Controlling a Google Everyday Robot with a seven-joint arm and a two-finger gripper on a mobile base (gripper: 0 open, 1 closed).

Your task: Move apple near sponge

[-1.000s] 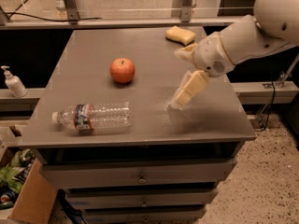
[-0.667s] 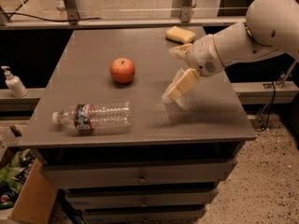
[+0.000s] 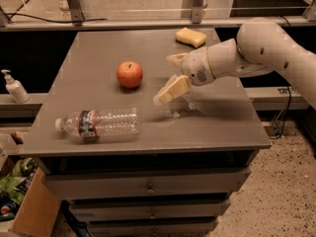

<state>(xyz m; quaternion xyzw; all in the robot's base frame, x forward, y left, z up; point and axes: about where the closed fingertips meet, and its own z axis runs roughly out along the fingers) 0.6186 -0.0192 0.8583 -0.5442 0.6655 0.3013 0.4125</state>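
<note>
On the flat grey table [image 3: 98, 53], the small round red apple [image 3: 129, 74] sits near, straight ahead of my empty, wide-open claw [image 3: 170, 75].

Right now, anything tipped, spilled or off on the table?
Only the water bottle: lying on its side near the front-left edge, no spill visible. The apple and sponge sit normally; the gripper hovers open beside the apple.

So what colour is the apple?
The apple is red-orange, camera view; the gripper hovers beside it, open.
</note>
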